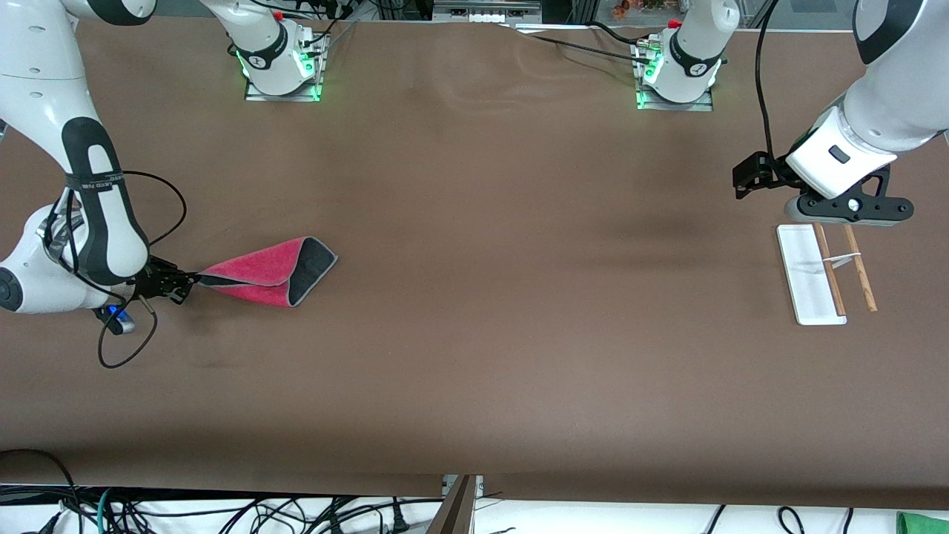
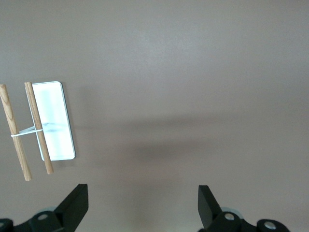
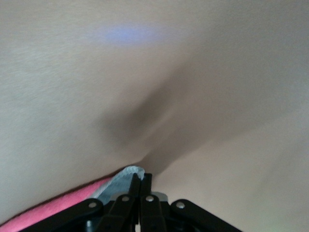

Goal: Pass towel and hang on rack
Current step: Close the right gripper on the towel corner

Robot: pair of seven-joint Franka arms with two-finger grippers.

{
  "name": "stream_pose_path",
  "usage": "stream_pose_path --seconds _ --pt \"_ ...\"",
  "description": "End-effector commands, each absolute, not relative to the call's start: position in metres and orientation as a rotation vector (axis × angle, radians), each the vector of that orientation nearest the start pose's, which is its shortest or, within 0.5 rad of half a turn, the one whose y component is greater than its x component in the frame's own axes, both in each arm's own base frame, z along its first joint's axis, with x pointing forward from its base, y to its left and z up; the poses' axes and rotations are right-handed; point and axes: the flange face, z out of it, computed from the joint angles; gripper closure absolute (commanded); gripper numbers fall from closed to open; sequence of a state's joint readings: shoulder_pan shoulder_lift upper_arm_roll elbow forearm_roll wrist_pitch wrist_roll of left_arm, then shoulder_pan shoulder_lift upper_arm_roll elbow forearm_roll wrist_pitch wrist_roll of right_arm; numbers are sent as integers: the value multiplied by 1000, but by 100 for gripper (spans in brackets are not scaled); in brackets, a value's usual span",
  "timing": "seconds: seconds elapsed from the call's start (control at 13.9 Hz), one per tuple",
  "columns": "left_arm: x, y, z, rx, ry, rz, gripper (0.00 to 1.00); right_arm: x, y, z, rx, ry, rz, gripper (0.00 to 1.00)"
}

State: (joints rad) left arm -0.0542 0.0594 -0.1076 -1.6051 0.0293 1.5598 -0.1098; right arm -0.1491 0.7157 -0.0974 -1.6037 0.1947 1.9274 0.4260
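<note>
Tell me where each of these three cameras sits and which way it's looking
Front view: high across the table, facing both arms' bases, towel and rack.
Left wrist view: on the left arm, looking down past its open left gripper at the rack, shared with front.
Right wrist view: on the right arm, the right gripper pinching the towel, shared with front.
</note>
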Motion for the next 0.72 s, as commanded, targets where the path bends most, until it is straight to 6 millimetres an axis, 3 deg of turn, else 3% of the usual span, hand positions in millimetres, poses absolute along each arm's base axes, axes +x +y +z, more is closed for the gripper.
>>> stream_pose_path --seconds 0.0,0.22,0.43,0.58,0.65 --pt "561 -85 578 -3089 85 145 0 653 -128 224 -2781 1073 628 100" --pt "561 -85 578 -3089 83 145 0 665 -102 266 -2820 1004 655 100" --pt "561 -80 580 -3091 87 148 0 663 -66 317 -2858 914 652 100" --pt "561 -78 583 -3092 83 139 0 658 -35 350 -2896 849 658 100" --pt "561 -76 583 -3092 82 142 0 655 -10 367 -2925 842 656 100"
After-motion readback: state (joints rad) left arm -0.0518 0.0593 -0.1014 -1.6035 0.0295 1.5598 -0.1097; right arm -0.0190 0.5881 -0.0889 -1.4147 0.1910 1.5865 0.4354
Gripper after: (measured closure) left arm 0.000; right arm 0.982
